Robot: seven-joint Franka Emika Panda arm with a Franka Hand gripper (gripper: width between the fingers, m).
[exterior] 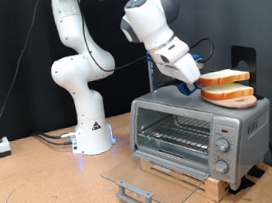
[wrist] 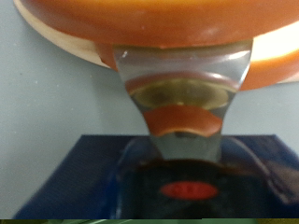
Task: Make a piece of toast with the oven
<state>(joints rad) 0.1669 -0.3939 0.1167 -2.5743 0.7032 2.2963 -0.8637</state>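
The gripper (exterior: 195,77) is shown clamped on a spatula that carries the piece of toast (exterior: 224,77), raised just above the wooden board (exterior: 230,96) on the oven (exterior: 201,133). The door (exterior: 136,174) lies open. The slice is best kept level and balanced on the spatula.

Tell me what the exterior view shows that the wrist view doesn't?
Only the exterior view shows the white arm, the whole oven with its glass door folded open onto the table, and a second slice lying on a wooden board on the oven. Both views show a blue block beneath. Both show the piece of toast at the gripper.
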